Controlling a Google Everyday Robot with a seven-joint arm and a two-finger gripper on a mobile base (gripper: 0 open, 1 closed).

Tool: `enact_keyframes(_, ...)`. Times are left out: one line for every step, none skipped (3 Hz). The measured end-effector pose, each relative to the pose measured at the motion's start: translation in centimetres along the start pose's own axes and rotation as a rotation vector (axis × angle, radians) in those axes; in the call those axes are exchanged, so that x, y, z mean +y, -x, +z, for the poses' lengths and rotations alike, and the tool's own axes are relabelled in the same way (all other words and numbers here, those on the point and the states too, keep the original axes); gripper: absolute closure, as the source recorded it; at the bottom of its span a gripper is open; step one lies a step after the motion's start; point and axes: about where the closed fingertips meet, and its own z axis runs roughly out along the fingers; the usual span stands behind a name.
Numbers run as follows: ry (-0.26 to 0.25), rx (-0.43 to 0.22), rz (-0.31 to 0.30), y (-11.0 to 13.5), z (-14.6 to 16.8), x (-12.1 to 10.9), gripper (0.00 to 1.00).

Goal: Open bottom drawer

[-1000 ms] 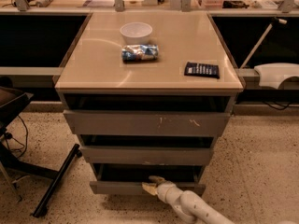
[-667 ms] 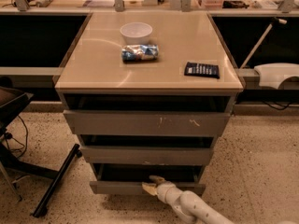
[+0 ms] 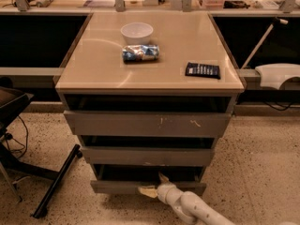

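The gripper has opened wide since a second ago: it sits at nearly the same spot, and all three drawers are where they were. A square beige counter [image 3: 93,67] stands over a stack of three grey drawers, seen from the front and slightly above. The bottom drawer [image 3: 112,187] is lowest in the stack, straight below the counter's front edge and just above the speckled floor, with a dark gap showing above its plain front panel. The gripper, pale and cream-coloured, is at the top edge of that panel, a little right of its middle, and touches it. It is open, not clamped on the panel. The white arm [image 3: 197,210] runs down from it toward the lower right. The top drawer [image 3: 117,124] has pale scratches on its right half, and the middle drawer [image 3: 122,156] is under it. On the counter, a white bowl [image 3: 136,33] stands near the middle toward the back edge, a crumpled blue packet [image 3: 140,53] lies just in front of it, and a flat black packet [image 3: 202,70] lies near the front right corner.
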Motion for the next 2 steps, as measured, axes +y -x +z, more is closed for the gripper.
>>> enact_keyframes(0.0,0.0,0.0,0.03,-0.01,0.02,0.0)
enact_keyframes(0.0,0.0,0.0,0.4,-0.11,0.29,0.0)
